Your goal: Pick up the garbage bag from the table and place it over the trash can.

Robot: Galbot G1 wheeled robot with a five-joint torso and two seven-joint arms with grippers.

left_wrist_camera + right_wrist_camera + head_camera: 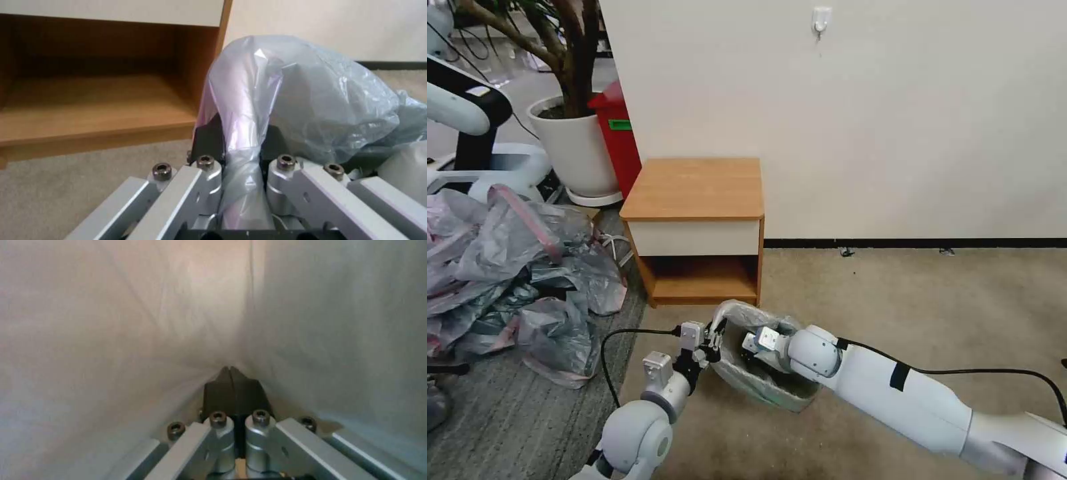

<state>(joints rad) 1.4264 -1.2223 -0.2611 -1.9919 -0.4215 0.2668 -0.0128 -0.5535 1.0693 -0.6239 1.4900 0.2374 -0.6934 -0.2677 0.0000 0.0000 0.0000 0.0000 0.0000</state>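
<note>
Two grippers working at bin mouth. Left gripper [242,143] pinching pink rim band of thin translucent grey plastic garbage bag [311,100], fold rising toward 12 o'clock. Right gripper [231,383], jaws pressed together, pushing inside bag; whether film is caught, unclear. Bag draping over small cream plastic trash can [774,393], at 6 o'clock from light-brown wooden nightstand table [694,187]. Bin rim mostly hidden.

The garbage bag [740,313] is thin, crinkly, translucent grey plastic with a pink-tinted rim band. It lies draped over and into the trash can [774,393], its film bunched up above the can's rim on the side facing the table [694,190]. The trash can stands on the carpet just in front of the table, mostly wrapped by the bag. The table, light-brown wood with a white drawer front and an open lower shelf, stands upright.
</note>
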